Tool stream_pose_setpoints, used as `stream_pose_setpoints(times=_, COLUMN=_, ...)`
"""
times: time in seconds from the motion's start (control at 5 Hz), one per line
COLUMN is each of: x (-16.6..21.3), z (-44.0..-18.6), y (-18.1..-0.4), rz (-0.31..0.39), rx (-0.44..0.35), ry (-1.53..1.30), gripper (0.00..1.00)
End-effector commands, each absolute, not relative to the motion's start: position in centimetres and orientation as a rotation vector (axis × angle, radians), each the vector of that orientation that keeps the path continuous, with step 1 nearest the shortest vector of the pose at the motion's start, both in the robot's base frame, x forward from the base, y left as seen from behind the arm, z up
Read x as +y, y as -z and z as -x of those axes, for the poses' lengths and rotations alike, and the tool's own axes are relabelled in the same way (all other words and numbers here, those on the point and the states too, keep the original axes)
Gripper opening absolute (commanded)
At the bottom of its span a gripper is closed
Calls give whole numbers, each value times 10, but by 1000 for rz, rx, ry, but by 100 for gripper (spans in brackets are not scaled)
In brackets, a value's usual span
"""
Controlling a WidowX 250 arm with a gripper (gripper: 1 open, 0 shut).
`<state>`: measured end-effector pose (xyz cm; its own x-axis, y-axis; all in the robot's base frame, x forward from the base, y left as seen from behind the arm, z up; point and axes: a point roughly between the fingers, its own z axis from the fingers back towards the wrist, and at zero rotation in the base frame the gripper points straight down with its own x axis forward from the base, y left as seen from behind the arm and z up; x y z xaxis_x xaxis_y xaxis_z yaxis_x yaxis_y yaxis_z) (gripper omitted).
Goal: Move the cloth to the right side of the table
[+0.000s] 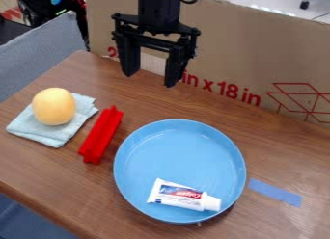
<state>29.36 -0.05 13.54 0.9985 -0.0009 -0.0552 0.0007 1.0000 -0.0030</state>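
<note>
Far left of the table [142, 93], near its left edge: the cloth [49, 121], pale blue-green, folded, lying flat. A round yellow-orange ball [53, 106] sits on top of it, weighing down the middle and hiding much of the fabric; only the corners and the lower margin show.

Just right of the cloth: a red ridged block [100, 134], long and narrow, lying on the wood at a slight angle. Its upper end comes very near the cloth's right corner; contact cannot be told.

Centre, toward the back: the gripper [151, 62], black, pointing down, fingers spread wide with a clear gap between them and nothing in the grasp. It hangs above bare wood, well apart from the cloth, up and to the right of it.

Behind the gripper: a brown cardboard box [245, 50] with red print, running along the back edge of the table.

Right of centre, front: a round blue plate [135, 166], large, just beside the red block. A small toothpaste tube [183, 196], white with red and blue print, lies in the plate's lower part.

Far right, near the front edge: a short blue tape strip [276, 194] stuck flat on the wood, close to the plate's rim but apart from it.
</note>
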Motion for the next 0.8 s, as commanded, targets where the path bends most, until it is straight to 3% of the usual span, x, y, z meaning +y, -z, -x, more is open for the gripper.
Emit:
stream_pose_setpoints(times=0.0, x=16, z=-294, y=-137, rz=3, rx=76, ry=0, gripper=100)
stream_pose_setpoints(times=0.6, x=32, z=-286, y=-144, rz=25, rx=126, ry=21, gripper=100)
